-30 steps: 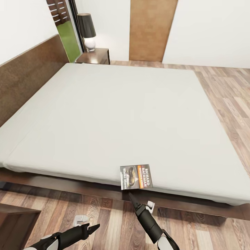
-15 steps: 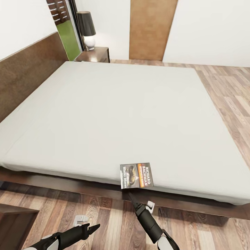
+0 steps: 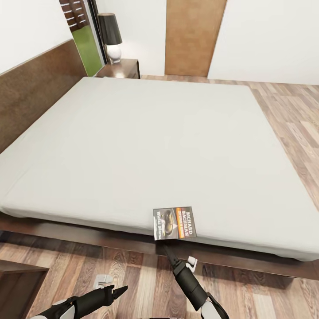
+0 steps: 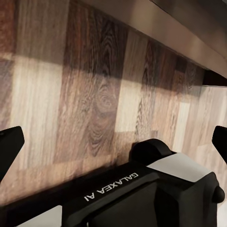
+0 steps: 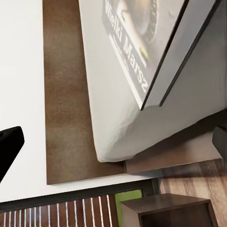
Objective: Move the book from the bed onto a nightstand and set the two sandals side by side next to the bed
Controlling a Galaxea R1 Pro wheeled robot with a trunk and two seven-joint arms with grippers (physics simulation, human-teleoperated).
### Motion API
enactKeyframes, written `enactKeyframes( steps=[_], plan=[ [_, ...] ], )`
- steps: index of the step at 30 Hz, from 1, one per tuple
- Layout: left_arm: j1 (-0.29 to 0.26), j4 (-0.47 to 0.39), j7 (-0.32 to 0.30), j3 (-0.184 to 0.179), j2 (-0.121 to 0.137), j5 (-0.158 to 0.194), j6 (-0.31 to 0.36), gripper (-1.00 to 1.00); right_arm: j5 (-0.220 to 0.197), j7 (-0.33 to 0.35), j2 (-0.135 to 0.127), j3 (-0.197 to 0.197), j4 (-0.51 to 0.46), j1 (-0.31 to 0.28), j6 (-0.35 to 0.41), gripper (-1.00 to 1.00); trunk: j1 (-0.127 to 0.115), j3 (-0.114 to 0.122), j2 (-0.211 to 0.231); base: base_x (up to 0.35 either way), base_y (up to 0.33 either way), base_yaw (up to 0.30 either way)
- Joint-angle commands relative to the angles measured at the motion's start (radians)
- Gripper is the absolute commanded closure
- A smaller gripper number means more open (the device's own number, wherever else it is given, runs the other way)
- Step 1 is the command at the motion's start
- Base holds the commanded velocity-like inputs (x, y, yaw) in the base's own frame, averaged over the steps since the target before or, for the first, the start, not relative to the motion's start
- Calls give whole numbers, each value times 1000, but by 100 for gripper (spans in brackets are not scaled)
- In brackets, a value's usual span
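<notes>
At the near edge of the bed (image 3: 146, 146), we found the book (image 3: 174, 223) lying flat on the pale mattress, its corner slightly overhanging the side. We held our right gripper (image 3: 165, 248) just below that corner, close to it; whether it touched we could not tell. In the right wrist view its fingers (image 5: 10, 144) stood wide apart. We kept our left gripper (image 3: 120, 290) low over the wood floor (image 3: 133, 274), its fingertips (image 4: 9, 142) likewise spread. At the far side stood a nightstand (image 3: 122, 69) carrying a lamp (image 3: 110, 37).
</notes>
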Motion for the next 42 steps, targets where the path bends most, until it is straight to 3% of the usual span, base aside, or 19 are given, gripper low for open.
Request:
enactKeyframes(
  steps=[1,7,42],
  plan=[
    [-1,1,-2,-3,0,1,-8,-100,-11,3,0,1,0,0,10,-100,4,-4,-7,0,0,0],
    [-1,1,-2,-3,0,1,-8,-100,-11,3,0,1,0,0,10,-100,27,-23,-49,0,0,0],
    [-1,1,-2,-3,0,1,-8,-100,-11,4,-1,0,-4,0,10,-100,27,-23,-49,56,5,0]
  ],
)
